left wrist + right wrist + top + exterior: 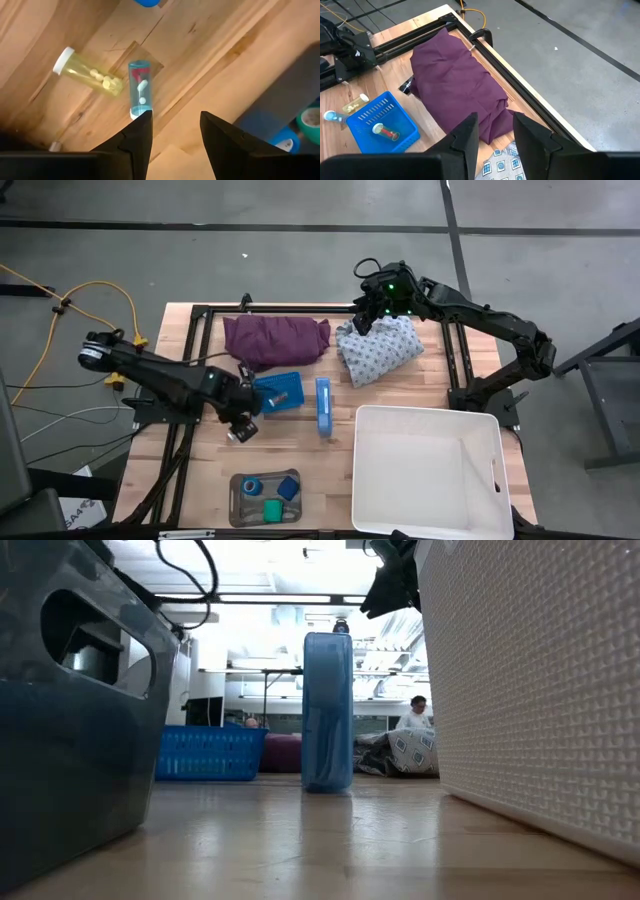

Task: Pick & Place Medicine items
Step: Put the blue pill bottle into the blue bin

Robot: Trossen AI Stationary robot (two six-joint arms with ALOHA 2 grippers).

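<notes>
**Left gripper over two loose vials, nothing gripped**

Left gripper (172, 132) hanging over bare wood table (400, 395), fingers apart, nothing between them. Just ahead of the fingertips: clear blue vial (139, 87) lying flat, pale pills and a red piece inside, one end well below the fingertips. Beside it, slightly farther out: yellow vial (90, 76) with white cap, pale pills inside, also lying flat. Blue basket (279, 392) close to the same gripper; one vial with red contents (385, 131) already in it.

Right gripper (492, 132) up at the far side, above the patterned cloth (378, 348). Fingers parted, nothing held.

Small grey tray (240, 502) at the table's near edge, well apart from both grippers: blue roll (252, 487), green roll (272, 508), small blue block (288, 487) in it. Upright blue piece (323, 406) between basket and white bin (428, 470), possibly a flat case, hard to tell.
</notes>
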